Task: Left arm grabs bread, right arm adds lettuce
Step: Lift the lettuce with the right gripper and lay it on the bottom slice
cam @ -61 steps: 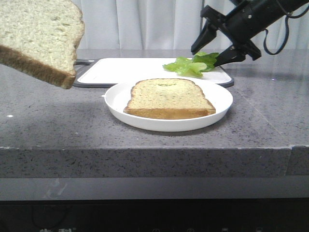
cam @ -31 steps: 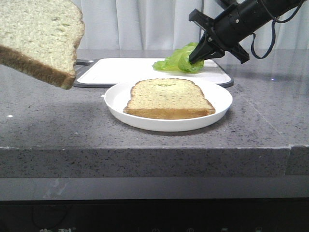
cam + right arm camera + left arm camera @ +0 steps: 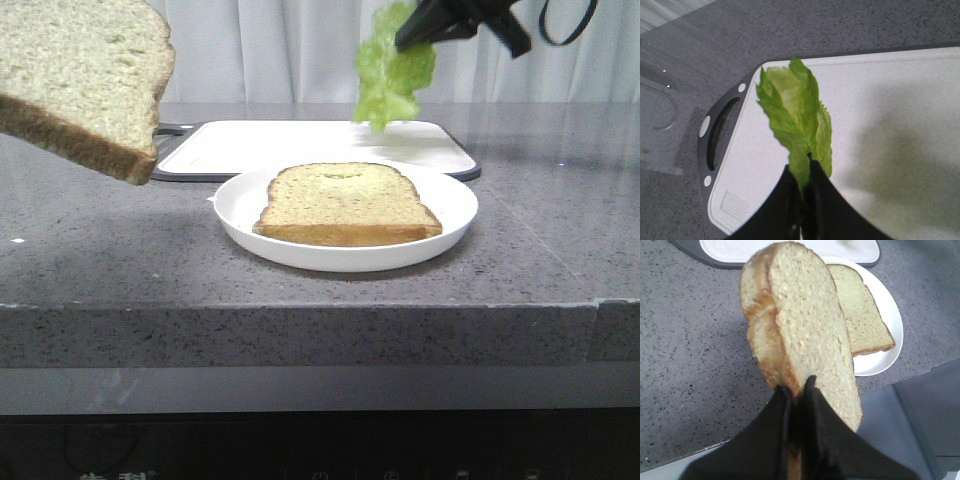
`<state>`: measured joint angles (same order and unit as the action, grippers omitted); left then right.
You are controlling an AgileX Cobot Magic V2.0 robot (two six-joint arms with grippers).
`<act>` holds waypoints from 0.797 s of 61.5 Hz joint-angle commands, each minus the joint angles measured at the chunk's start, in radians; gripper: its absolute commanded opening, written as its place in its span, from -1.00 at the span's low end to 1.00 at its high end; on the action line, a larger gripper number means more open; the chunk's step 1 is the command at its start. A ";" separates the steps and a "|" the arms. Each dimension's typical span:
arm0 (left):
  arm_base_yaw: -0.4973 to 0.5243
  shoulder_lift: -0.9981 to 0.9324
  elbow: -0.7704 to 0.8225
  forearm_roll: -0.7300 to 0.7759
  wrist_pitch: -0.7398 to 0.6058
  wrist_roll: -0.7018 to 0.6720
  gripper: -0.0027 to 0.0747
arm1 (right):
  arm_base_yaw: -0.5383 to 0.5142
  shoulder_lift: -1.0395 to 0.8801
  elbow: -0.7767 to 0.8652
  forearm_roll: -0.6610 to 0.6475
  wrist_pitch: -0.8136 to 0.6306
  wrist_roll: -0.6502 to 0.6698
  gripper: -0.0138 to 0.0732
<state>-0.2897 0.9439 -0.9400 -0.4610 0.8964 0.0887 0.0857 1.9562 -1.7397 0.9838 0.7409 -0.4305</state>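
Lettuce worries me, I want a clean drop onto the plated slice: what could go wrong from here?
The lettuce hangs limp from the right gripper, pinched at one end only, so it may slip or land off the slice. The bread in the left gripper is also held by one edge and could sag.

Colours we're seeing on the bench right now

We've got pale cream bread (image 3: 75, 70) with a golden-brown crust, and a matching slice (image 3: 348, 203) on a plain white plate (image 3: 455, 205). The lettuce (image 3: 392, 68) is bright light green, crinkly and veined. Both grippers, left gripper (image 3: 797, 390) and right gripper (image 3: 805, 187), are matte black. The cutting board (image 3: 270, 143) is white with a dark grey rim, and the countertop (image 3: 120, 260) is grey with tiny speckles.
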 commanded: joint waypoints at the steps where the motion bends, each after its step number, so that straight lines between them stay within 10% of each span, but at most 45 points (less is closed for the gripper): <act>1: 0.002 -0.015 -0.027 -0.037 -0.054 0.000 -0.98 | -0.005 -0.157 0.053 0.064 -0.037 -0.059 -0.95; 23: 0.002 -0.015 -0.027 -0.037 -0.054 0.000 -0.98 | -0.005 -0.474 0.478 0.459 0.103 -0.490 -0.95; 49: 0.002 -0.015 -0.027 -0.037 -0.054 0.000 -0.98 | 0.051 -0.478 0.762 0.699 0.305 -0.671 -0.95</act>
<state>-0.2897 0.9439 -0.9400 -0.4610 0.8982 0.0887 0.1192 1.4944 -0.9714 1.5940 0.9938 -1.0730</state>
